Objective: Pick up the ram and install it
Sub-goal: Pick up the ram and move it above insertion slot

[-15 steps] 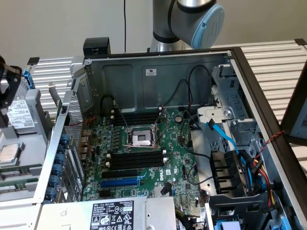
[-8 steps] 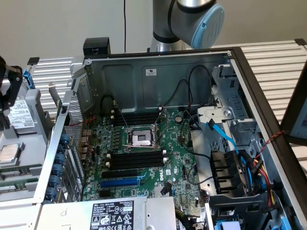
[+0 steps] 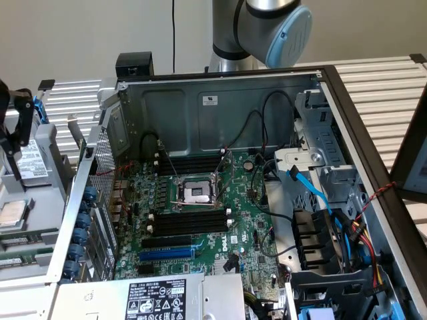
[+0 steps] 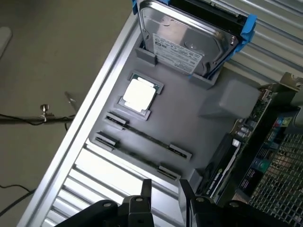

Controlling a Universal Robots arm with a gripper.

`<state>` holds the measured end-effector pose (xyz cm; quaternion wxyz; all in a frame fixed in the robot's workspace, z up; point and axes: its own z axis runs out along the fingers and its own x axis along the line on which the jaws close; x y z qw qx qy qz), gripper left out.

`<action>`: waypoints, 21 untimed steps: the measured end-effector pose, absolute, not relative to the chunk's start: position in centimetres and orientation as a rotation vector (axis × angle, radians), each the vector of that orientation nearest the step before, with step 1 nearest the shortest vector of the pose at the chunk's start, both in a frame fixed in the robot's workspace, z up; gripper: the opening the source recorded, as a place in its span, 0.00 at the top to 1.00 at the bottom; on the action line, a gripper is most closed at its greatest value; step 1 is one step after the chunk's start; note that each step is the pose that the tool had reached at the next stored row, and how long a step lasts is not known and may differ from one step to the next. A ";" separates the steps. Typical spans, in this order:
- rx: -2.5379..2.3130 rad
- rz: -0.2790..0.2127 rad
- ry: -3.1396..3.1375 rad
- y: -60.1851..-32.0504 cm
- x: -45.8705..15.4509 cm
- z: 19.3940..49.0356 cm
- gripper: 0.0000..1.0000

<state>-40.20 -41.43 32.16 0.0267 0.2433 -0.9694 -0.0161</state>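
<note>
Early in the job, by the look of it. Hanging over the tray (image 4: 189,113) outside the case (image 3: 187,113), at the exterior view's left: gripper (image 4: 164,185), spread apart, with only the table (image 4: 109,179) slats showing in the gap and nothing held.

Just beyond the fingertips, in the tray: two rows of clips (image 4: 116,120). Between the farther pair, a thin dark strip on edge, taken to be the ram (image 4: 147,137), colour too hard to tell. Farther on, a CPU (image 4: 138,93) and a drive (image 4: 184,33) in a blue cradle (image 4: 246,28).

Inside the case, on the board (image 3: 253,233): black slots (image 3: 187,223) near and far of the socket (image 3: 198,193), no green stick seen in any.

So nothing picked up yet and nothing seated. Grasp, carry and insertion all left.
</note>
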 end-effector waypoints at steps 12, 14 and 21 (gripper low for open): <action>1.072 -0.040 -2.893 -41.4 -40.2 31.4 0.64; 1.124 -0.039 -2.872 -41.4 -40.2 31.3 0.64; 1.305 -0.033 -2.793 -41.4 -40.2 30.8 0.64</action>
